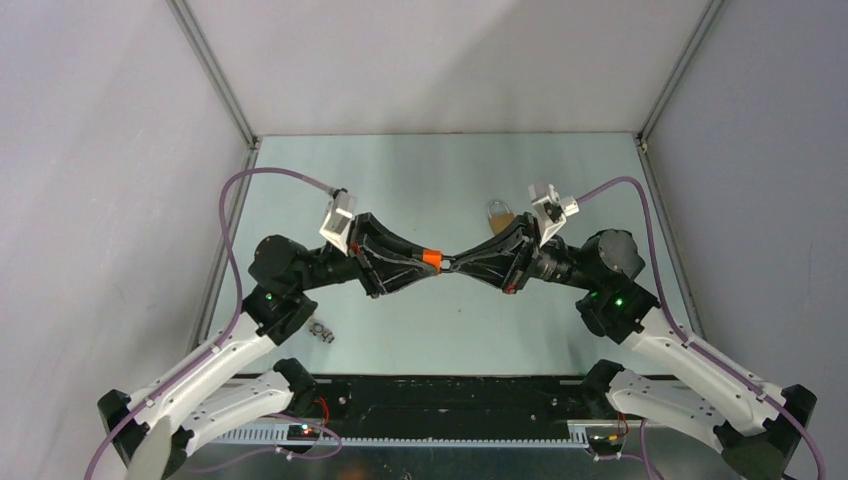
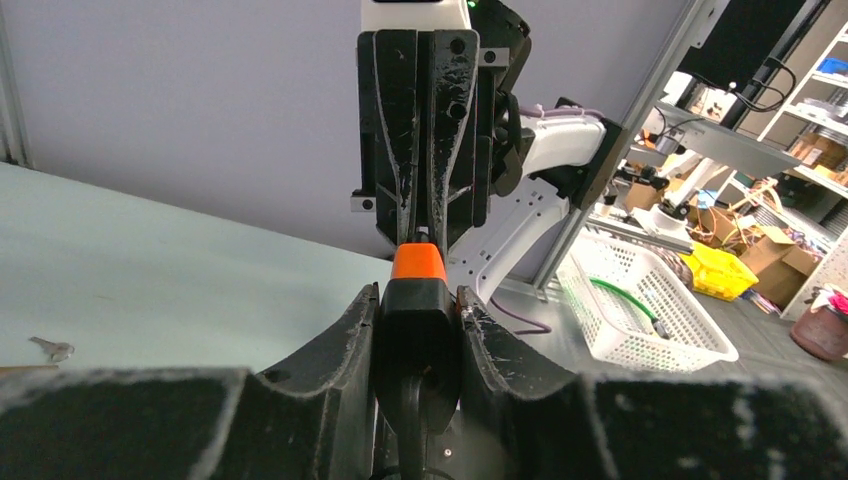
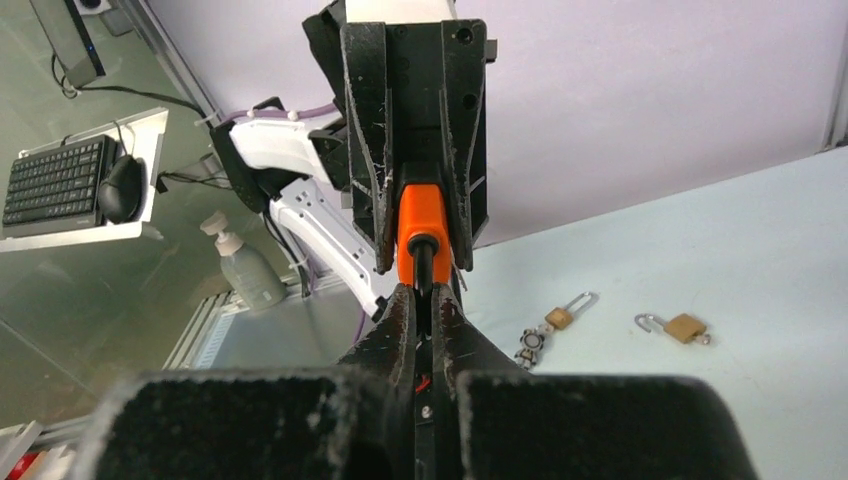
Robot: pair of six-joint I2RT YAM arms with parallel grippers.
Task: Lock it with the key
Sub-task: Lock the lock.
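An orange and black padlock [image 1: 432, 259] is held in the air above the middle of the table, between my two grippers. My left gripper [image 2: 418, 305] is shut on the padlock's black part [image 2: 418, 340], and the orange end [image 2: 418, 262] sticks out toward the right gripper. My right gripper [image 3: 421, 300] is shut on a thin dark piece [image 3: 423, 262] that enters the orange end [image 3: 419, 215]. I cannot tell whether that piece is the key. The grippers meet tip to tip in the top view, left [image 1: 425, 262] and right [image 1: 458, 262].
A brass padlock [image 1: 500, 213] lies on the table behind the right gripper. A small keychain figure [image 1: 321, 330] lies near the left arm. The right wrist view shows two open brass padlocks [image 3: 560, 316] [image 3: 684, 327] and the figure [image 3: 528, 346]. A loose key [image 2: 50, 348] lies on the table.
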